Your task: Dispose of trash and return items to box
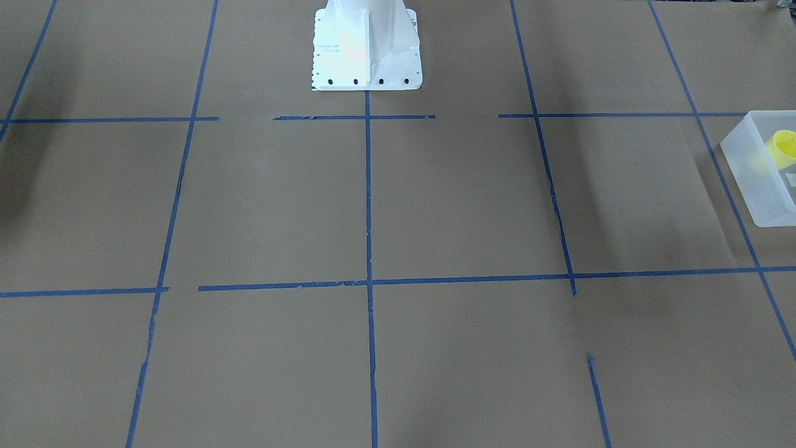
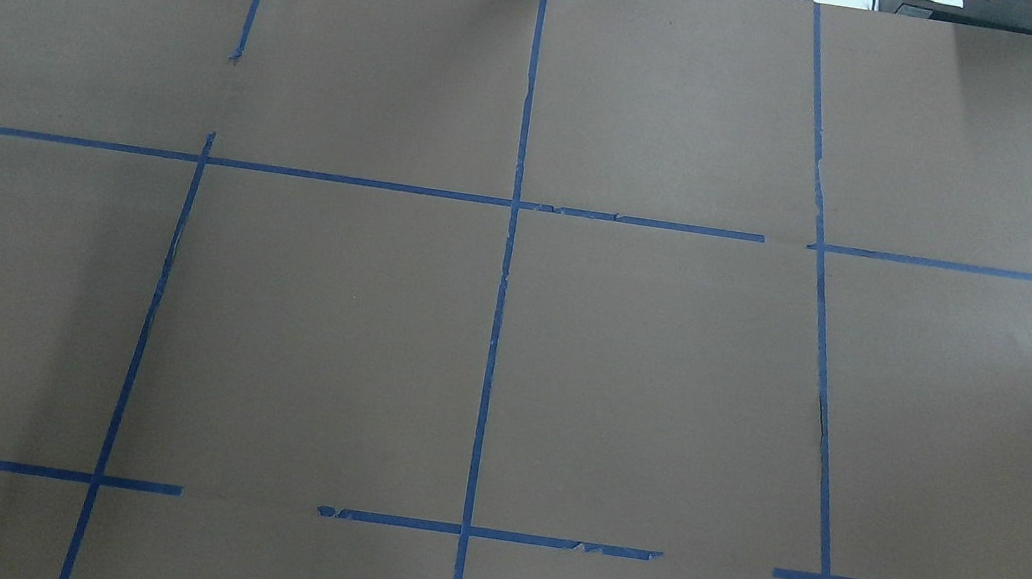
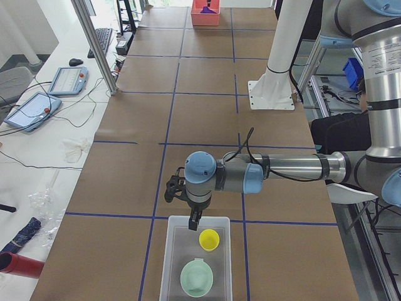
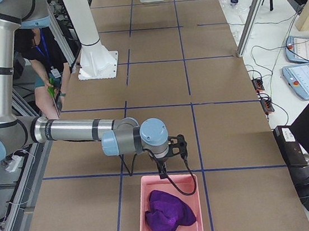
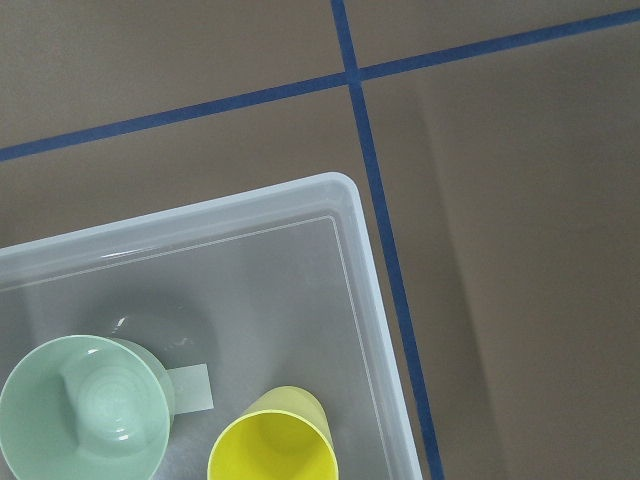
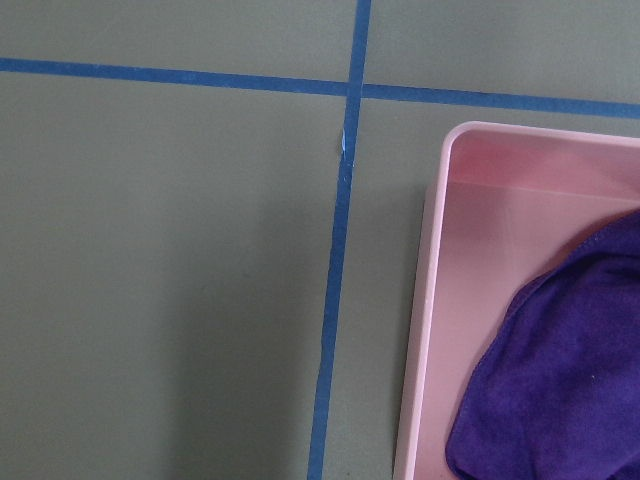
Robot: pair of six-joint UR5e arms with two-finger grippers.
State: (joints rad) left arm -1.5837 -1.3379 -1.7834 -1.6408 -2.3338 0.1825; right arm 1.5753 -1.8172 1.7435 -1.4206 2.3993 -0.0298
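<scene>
**Cup boxed; both claws over their bins.**

From the left end of the tabletop (image 2: pixel 318 332), you have the box (image 5: pixel 352 200) nearest. It holds the mint bowl (image 5: pixel 82 408) and, just beyond it, the yellow cup (image 5: pixel 272 445), upright, mouth up and apart from the bowl. I judge the cup light, stiff, thin-walled and slick. Should you need to lift it, take it at the rim, one finger inside and one outside, squeezing gently. The left claw (image 3: pixel 193 221) hangs over the box's far end; whether it is wide or narrow I cannot tell. At the far end, the right claw (image 4: pixel 163 173) hangs at the edge of the pink bin (image 6: pixel 428 300), which contains a purple cloth (image 6: pixel 560 390); its jaws likewise cannot be judged.
</scene>
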